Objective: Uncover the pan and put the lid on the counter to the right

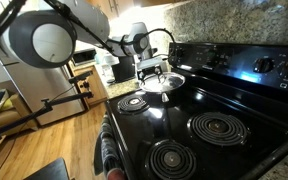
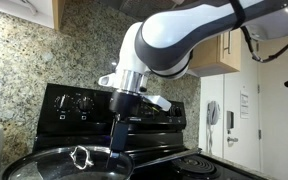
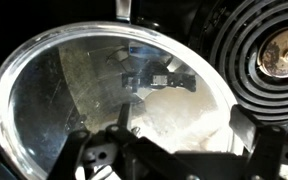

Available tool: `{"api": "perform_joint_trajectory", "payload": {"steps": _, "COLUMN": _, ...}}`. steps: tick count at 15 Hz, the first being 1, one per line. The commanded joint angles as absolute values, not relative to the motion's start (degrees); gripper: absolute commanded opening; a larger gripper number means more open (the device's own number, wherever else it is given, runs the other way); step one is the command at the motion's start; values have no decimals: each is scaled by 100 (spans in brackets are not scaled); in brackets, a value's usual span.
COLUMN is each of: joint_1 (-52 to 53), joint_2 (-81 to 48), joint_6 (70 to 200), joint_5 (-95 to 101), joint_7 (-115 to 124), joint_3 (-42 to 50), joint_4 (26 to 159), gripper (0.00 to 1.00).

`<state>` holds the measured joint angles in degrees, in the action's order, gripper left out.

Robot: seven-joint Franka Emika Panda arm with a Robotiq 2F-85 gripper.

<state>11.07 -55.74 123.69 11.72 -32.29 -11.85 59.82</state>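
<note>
Hovering above the round clear glass lid with metal rim (image 1: 166,80) in an exterior view, the black two-finger gripper (image 1: 150,68) is spread wide and empty; the lid sits on the small shiny silver pan (image 1: 162,89) on the glossy black stovetop (image 1: 239,100). In an exterior view the fingers (image 2: 119,135) hang beside the lid's small loop handle, so closing off-centre could miss it. In the wrist view the lid (image 3: 144,80) lies ahead of the open jaws; slick glass might slip, or drag the pan

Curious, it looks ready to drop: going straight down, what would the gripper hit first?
Probably the glass lid, near its pale loop handle; the open fingers point down at it. How much gap remains is unclear.
</note>
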Motion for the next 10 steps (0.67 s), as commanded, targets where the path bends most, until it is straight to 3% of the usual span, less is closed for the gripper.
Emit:
{"api": "perform_joint_trajectory", "payload": {"steps": 1, "joint_1": 1269, "joint_2": -6035, "joint_6": 12594, "joint_5": 1215, "joint_7": -3197, "joint_3": -989, "joint_4": 5264, "gripper": 100}}
{"api": "perform_joint_trajectory", "payload": {"steps": 10, "joint_1": 1269, "joint_2": -6562, "joint_6": 14271, "joint_5": 1131, "joint_7": -2030, "joint_3": -965, "joint_4": 4872, "gripper": 100}}
